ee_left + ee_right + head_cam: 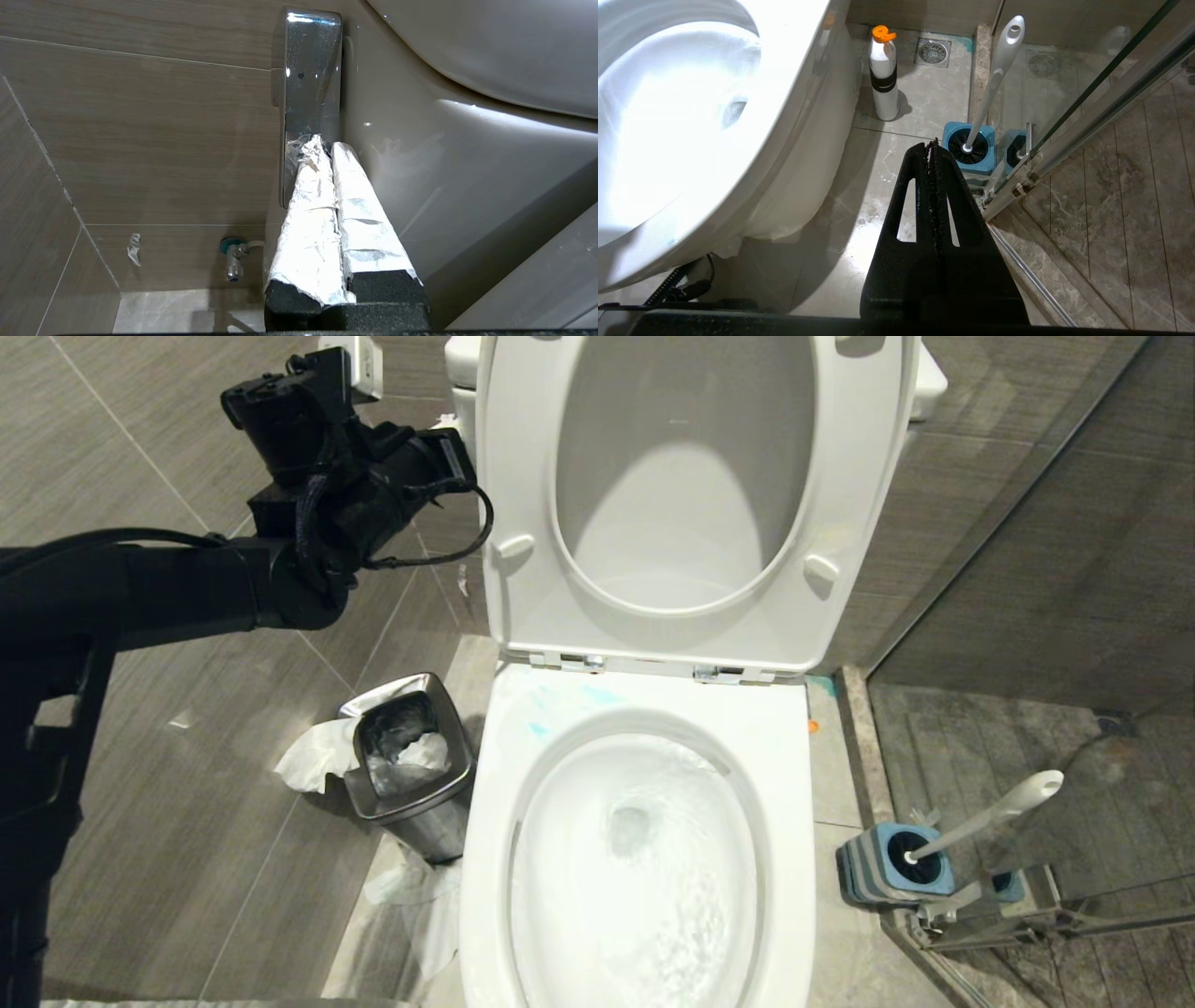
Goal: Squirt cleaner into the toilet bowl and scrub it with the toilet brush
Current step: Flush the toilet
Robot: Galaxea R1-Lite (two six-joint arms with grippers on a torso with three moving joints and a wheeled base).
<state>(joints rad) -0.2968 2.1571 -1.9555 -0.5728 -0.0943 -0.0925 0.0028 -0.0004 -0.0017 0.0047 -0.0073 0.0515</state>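
The toilet bowl (635,933) stands with seat and lid raised, and foamy water swirls inside it. Thin turquoise smears of cleaner (560,703) mark the rim behind the basin. The toilet brush (994,810) stands in its blue-topped holder (854,873) on the floor to the right; its handle (995,79) leans up beside the glass. My left gripper (322,143), its fingers wrapped in foil, is shut with its tips against the chrome flush lever (310,70) on the tank's side. My right gripper (932,145) hangs shut and empty above the floor between bowl and holder.
A steel waste bin (359,793) with crumpled paper stands left of the toilet. A white bottle with an orange cap (884,79) and a floor drain (932,51) lie behind the bowl's right side. A glass shower door (1101,107) borders the right.
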